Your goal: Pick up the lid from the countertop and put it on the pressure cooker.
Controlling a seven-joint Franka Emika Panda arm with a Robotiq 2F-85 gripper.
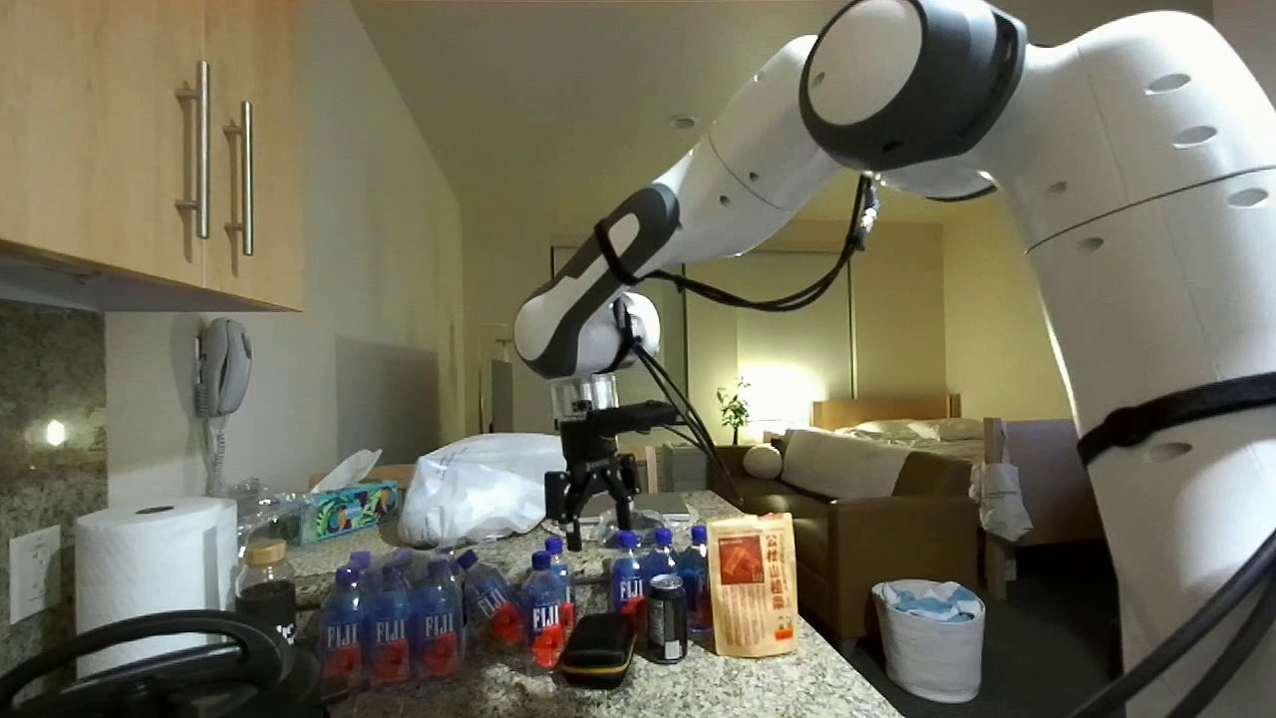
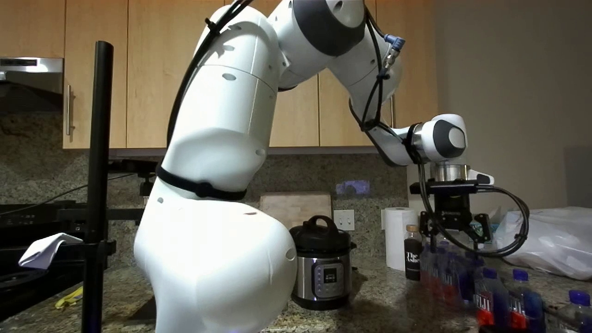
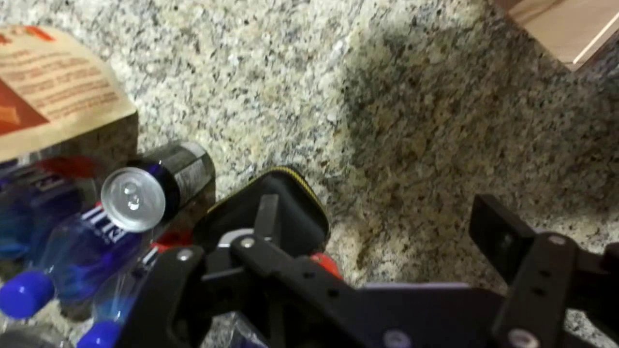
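Observation:
In an exterior view the pressure cooker [image 2: 330, 277] stands upright on the countertop, with a steel body and a front display. A black domed lid [image 2: 319, 238] with an arched handle sits on top of it. The lid's handle side also shows at the lower left of an exterior view [image 1: 269, 668]. No separate lid shows clearly on the countertop. My gripper [image 1: 598, 524] is open and empty, pointing down above the bottles, well away from the cooker. In the wrist view the open fingers [image 3: 382, 227] have bare granite and part of a black case [image 3: 295, 212] below them.
Several water bottles [image 1: 399, 618] stand on the granite, with a can [image 1: 666, 618] and a paper pouch [image 1: 755, 588]. A black jar [image 2: 412, 254] and paper towel roll [image 2: 398, 236] stand by the wall. A white plastic bag [image 1: 483, 489] lies behind.

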